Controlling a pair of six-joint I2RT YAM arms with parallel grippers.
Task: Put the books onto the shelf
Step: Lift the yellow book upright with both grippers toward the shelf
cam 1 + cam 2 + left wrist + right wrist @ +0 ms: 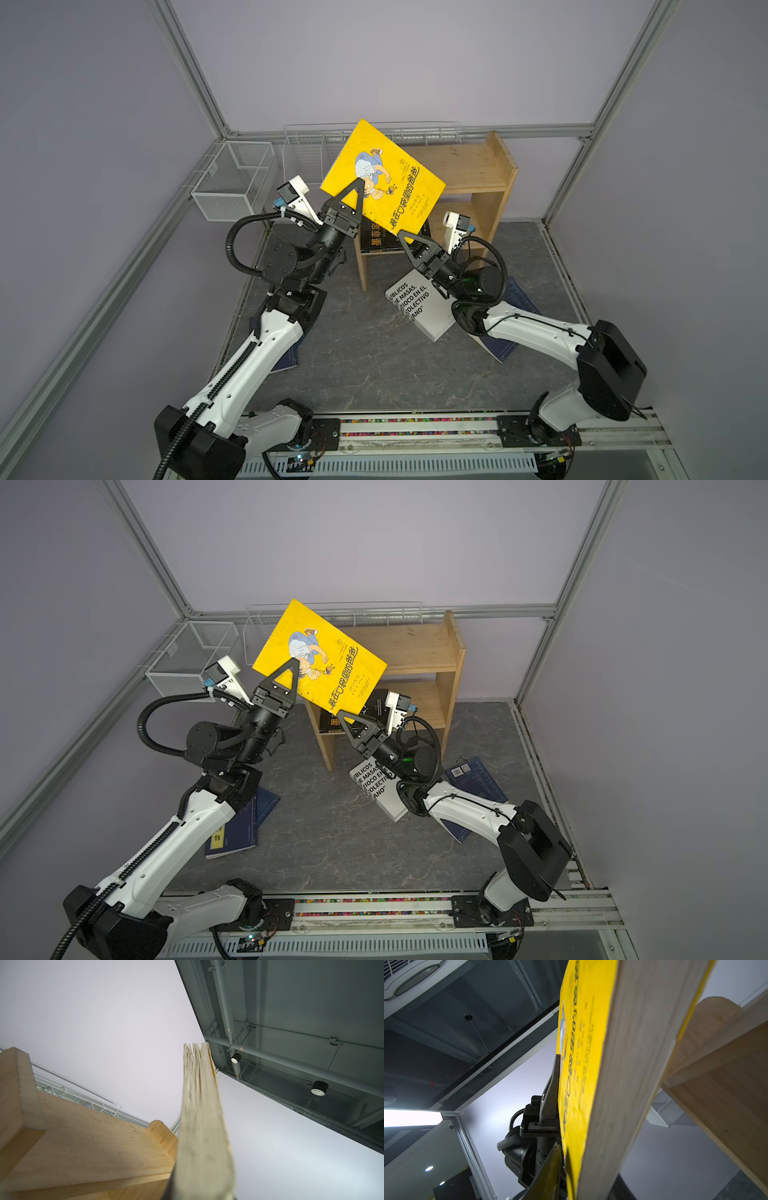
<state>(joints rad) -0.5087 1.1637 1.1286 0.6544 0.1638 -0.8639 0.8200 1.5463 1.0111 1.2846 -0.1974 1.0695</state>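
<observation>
The yellow book (386, 166) (320, 654) with a cartoon figure hangs tilted in the air in front of the pine shelf (469, 166) (415, 646). My left gripper (360, 180) (296, 659) is shut on its left edge; the left wrist view shows its page edge (201, 1115). My right gripper (400, 235) (338, 712) is shut on its lower corner, one finger (550, 1172) against the cover (579, 1064). A black book (376, 241) lies on the lower tier. A thick white book (419, 305) lies on the floor under my right wrist. Navy books (237, 829) (478, 779) lie under both arms.
A white mesh basket (232, 178) stands at the back left. A wire basket (307, 158) sits behind the yellow book, beside the shelf. Metal frame posts and purple walls enclose the grey floor (353, 353). The arms' base rail (415, 428) runs along the front.
</observation>
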